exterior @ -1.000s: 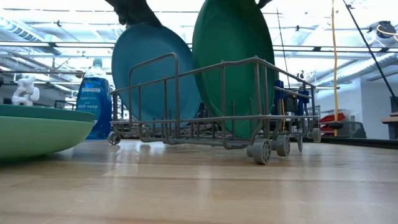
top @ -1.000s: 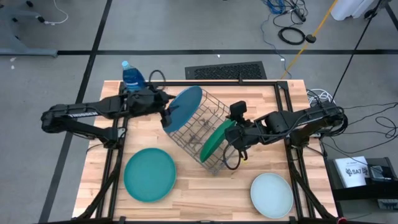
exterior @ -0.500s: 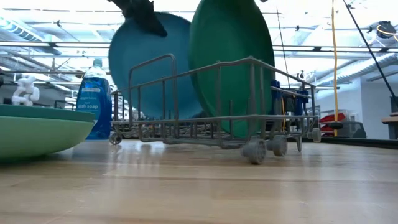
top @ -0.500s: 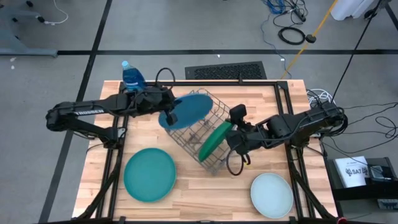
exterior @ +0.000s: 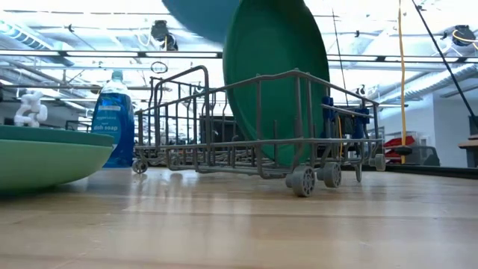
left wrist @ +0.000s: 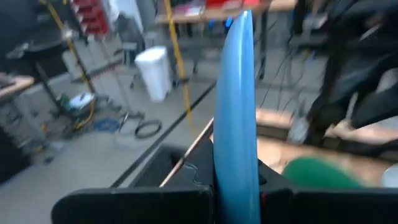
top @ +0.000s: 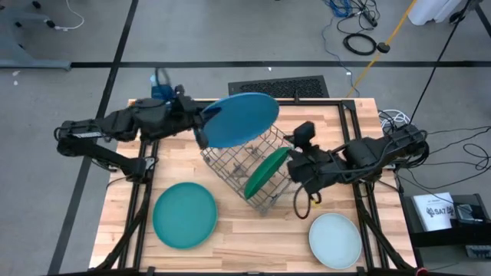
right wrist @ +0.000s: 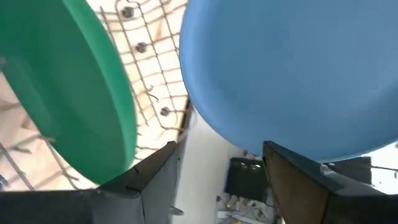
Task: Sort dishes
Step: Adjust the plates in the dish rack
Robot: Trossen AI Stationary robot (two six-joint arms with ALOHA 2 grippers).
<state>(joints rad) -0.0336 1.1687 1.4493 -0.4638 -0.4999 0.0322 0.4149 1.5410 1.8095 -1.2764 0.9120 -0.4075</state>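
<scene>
Bright blue plate (top: 241, 119) rides above the wire rack (top: 249, 165), pinched at its rim by the outstretched left gripper (top: 201, 132), while the right gripper (top: 298, 167), fingers parted, sits beside the racked green plate (top: 265, 172).

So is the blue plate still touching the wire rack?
Apart. The low view shows the blue plate lifted clear above the wire rack; the left gripper holds it by its edge.

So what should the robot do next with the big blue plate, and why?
Probably carry it away from the rack and lower it onto bare table. The left gripper holds the blue plate by its edge, lifted above the wire rack, where only the green plate stands.
</scene>
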